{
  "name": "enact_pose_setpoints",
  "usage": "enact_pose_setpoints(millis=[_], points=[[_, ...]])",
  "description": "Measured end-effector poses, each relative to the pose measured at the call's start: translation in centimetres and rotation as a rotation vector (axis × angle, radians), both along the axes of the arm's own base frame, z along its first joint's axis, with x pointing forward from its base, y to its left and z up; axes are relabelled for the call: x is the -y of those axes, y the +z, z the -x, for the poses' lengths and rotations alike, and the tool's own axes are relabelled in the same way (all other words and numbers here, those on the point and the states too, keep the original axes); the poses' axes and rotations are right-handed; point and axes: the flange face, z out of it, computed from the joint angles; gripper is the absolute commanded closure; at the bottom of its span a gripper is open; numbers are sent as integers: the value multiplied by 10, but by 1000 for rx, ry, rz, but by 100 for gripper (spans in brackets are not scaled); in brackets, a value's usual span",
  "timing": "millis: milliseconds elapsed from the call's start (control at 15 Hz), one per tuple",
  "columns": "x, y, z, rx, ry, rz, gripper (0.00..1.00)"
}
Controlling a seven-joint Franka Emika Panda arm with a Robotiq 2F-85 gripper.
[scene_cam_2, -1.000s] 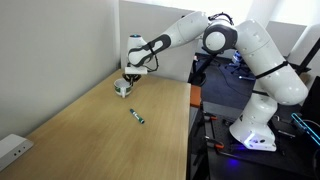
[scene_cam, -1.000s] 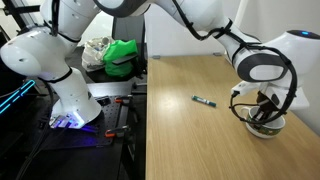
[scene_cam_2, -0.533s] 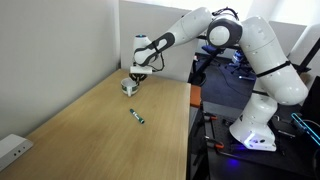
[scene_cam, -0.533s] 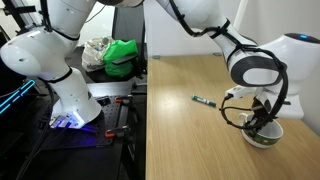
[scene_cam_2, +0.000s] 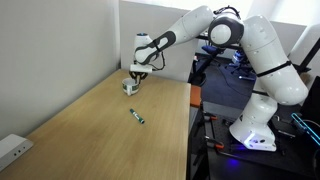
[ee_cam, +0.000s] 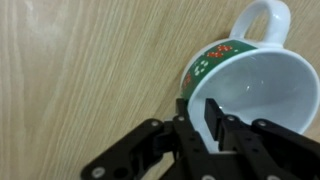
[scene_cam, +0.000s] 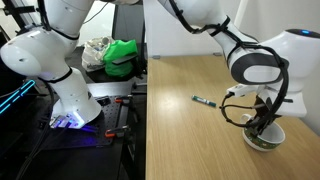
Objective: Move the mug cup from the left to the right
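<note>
One glossy white ceramic mug cup [ee_cam: 262, 85], round, wide; wall between open gripper [ee_cam: 200, 122] fingers; woodgrain table [ee_cam: 80, 60].

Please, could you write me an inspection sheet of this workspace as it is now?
Surface: wooden table, no spills seen.
Job's things: mug cup, white, handle pointing away from the pincer.
Clutter: dark marker pen, lying apart from the cup.
Grippers: pincer partly open around the cup's rim, one finger inside.
Cables: black cable loop at the wrist.
Surroundings: green bundle beside the table; white box at a table corner.
</note>
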Motion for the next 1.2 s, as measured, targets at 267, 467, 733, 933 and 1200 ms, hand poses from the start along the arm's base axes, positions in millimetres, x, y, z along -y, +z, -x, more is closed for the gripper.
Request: enact_pose_setpoints(millis=[267, 467, 733, 933, 1200], points=[[-8, 34, -2, 77, 15, 25, 47], [-21, 58, 1, 122, 26, 47, 14], [-50, 86, 9, 182, 90, 85, 0], [-85, 108, 19, 217, 171, 119, 0], [-133, 139, 37, 232, 278, 130, 0]])
